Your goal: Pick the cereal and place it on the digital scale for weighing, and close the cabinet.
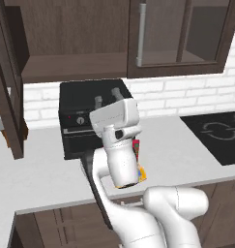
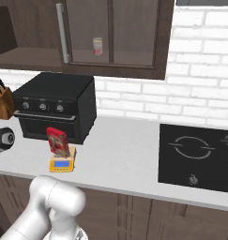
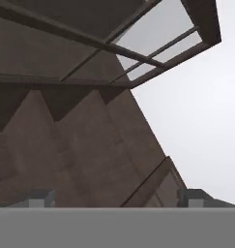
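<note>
The cereal (image 2: 56,140), a small red box, stands upright on the yellow-orange digital scale (image 2: 62,164) on the counter in front of the black oven. In the left base view my arm hides most of the cereal (image 1: 137,147) and the scale (image 1: 141,173). The gripper (image 1: 108,97) points upward toward the cabinet (image 1: 75,34), open with nothing between its fingers. The cabinet's left door (image 1: 5,97) stands swung out; its right door (image 1: 186,34) is closed. The hand view shows the gripper (image 3: 116,198) open and looking up at the cabinet's brown wood (image 3: 80,145) and a glass-panelled door (image 3: 157,38).
A black toaster oven (image 2: 54,105) sits at the back of the white counter (image 2: 120,154). A knife block (image 2: 3,101) stands to its left. A black cooktop (image 2: 200,157) lies to the right. A small can (image 2: 97,46) stands behind the closed glass door.
</note>
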Available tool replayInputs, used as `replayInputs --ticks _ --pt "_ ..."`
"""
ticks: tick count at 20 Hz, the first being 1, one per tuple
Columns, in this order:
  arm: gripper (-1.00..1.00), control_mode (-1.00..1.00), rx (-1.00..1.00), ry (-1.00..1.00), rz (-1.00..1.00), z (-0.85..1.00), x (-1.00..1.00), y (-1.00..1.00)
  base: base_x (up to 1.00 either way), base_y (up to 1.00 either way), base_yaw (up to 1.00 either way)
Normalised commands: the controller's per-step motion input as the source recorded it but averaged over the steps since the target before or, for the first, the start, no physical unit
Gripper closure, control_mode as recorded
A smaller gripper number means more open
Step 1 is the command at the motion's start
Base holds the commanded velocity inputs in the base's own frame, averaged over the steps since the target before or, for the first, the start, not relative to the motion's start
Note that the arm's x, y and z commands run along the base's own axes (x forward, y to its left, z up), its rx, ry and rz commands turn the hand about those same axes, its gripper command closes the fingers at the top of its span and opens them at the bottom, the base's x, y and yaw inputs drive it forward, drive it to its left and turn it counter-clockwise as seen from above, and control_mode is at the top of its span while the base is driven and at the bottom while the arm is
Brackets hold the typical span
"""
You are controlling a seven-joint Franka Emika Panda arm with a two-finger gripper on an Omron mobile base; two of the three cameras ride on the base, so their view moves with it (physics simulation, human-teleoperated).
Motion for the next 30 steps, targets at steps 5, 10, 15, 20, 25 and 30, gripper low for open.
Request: replayInputs --ticks 5,10,15,20,25,30 --pt "-1.0 -1.0 0.0 0.01 0.0 0.01 -0.89 0.84 0.0 0.0 0.0" --pt "-1.0 -1.0 -0.02 0.1 0.0 0.18 -0.92 0.7 0.0 0.0 0.0" --pt "-1.0 -1.0 -0.03 0.11 0.0 0.42 -0.84 0.46 0.0 0.0 0.0" --pt "-1.0 -1.0 0.0 0.21 -0.04 0.23 -0.92 0.26 0.0 0.0 0.0" --pt "-1.0 -1.0 0.0 0.49 -0.04 0.05 -0.7 0.72 0.0 0.0 0.0" --pt "-1.0 -1.0 0.06 0.24 -0.04 -0.67 -0.73 0.62 0.0 0.0 0.0"
